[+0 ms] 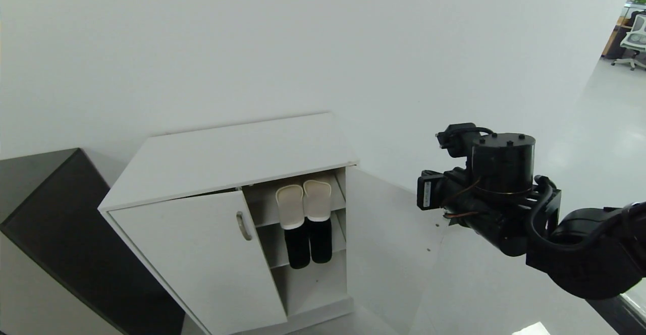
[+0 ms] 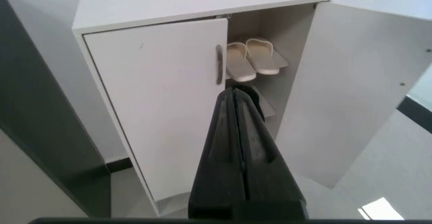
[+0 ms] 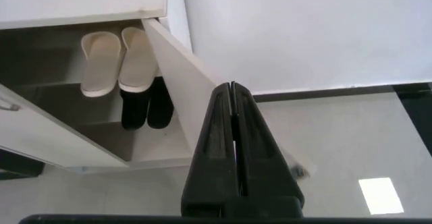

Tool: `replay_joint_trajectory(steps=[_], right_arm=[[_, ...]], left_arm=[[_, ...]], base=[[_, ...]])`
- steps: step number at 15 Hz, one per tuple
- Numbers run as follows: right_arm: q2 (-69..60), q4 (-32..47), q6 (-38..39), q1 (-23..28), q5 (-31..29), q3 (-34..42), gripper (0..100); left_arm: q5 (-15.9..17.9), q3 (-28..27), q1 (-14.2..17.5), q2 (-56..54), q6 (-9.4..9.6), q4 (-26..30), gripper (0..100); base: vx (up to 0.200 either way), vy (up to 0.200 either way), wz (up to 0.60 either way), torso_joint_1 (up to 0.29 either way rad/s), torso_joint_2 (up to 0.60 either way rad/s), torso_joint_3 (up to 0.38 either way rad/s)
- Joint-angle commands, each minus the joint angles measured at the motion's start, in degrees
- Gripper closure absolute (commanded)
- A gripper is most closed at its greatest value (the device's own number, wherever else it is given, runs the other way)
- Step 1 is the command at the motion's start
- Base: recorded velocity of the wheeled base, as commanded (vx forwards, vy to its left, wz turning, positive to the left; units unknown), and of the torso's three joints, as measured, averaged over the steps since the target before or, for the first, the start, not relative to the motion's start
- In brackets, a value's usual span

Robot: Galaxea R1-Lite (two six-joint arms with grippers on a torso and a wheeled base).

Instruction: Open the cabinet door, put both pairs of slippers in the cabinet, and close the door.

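Logging white cabinet (image 1: 227, 148) backing against the wall. Noting left door (image 1: 202, 259) sitting shut, with its handle (image 1: 244, 225) near the inner edge. Noting right door (image 2: 358, 82) hanging wide open, swung out from the cabinet's right edge.

Finding white slippers (image 1: 304, 201) lying side by side on the upper shelf, in the right half. Finding black slippers (image 1: 308, 246) paired on the shelf directly below.

Seeing left gripper (image 2: 236, 89) hovering in front of the cabinet near the handle, apart from it, fingers pressed together on nothing. Seeing right gripper (image 3: 231, 86) hanging out beyond the open door, likewise clamped together and empty.

Marking dark block (image 1: 65, 224) sitting just beside the cabinet's left side.
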State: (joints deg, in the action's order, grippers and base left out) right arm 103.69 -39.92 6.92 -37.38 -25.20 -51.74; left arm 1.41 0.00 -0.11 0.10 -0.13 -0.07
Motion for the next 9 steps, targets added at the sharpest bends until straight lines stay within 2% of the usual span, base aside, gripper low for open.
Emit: replay_joint_trajectory(steps=[1,2,9], right_arm=[[1.51,-0.07,0.02,0.99,-0.03,-0.73,100],[2.22,-0.33,0.02,1.87,-0.03,-1.44,100],[8.63,-1.65,1.69,8.02,2.52,-6.62,100]], left_arm=[[-0.01,0.0,0.02,-0.01,0.05,-0.01,100],[-0.01,0.0,0.02,-0.01,0.13,-0.01,100],[-0.01,0.0,0.02,-0.01,0.13,-0.01,100]], base=[[-0.2,0.0,0.0,-0.012,-0.01,0.002],[-0.2,0.0,0.0,-0.002,0.0,0.002],[0.0,0.0,0.0,0.0,0.0,0.0]])
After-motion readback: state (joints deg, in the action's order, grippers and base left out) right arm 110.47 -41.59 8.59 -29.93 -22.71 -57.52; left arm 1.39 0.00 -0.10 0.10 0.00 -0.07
